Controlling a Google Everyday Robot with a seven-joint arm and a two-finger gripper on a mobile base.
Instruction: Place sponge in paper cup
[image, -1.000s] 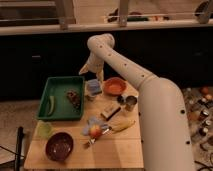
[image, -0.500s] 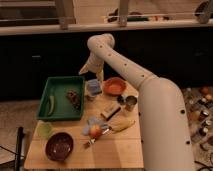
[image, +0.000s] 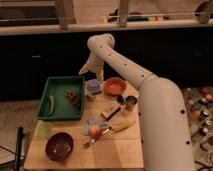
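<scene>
No readable writing, brand or label on any item in the camera view.

Claw (image: 92, 70): at the far edge of the desk (image: 120, 150), hanging from the white arm (image: 150, 95) that reaches in from the right. It sits directly above the pale blue item. It is open and not gripping anything.

Sponge (image: 93, 86): taken to be the pale blue block just below the claw, between the green tray (image: 47, 97) and the orange bowl (image: 114, 86). It lies at the tray's right rim. Long axis appears to run roughly front to back on the desk, but the outline is too soft to be certain; contact with the claw cannot be judged.

Paper cup (image: 44, 130): taken to be the pale greenish cup at the desk's left side, in front of the tray, upright, mouth up. Well apart from the sponge.

Other items:
- tray holds a green oblong object at its left and a dark brown lump (image: 74, 98) near its centre
- dark maroon bowl (image: 59, 145) at front left, just beside the cup
- metal can (image: 129, 103), upright, right of centre
- small tan block (image: 110, 111) near the can
- red apple (image: 95, 131) on a bluish cloth at mid-desk
- yellow elongated object (image: 121, 125), lying roughly left to right, beside the apple
</scene>
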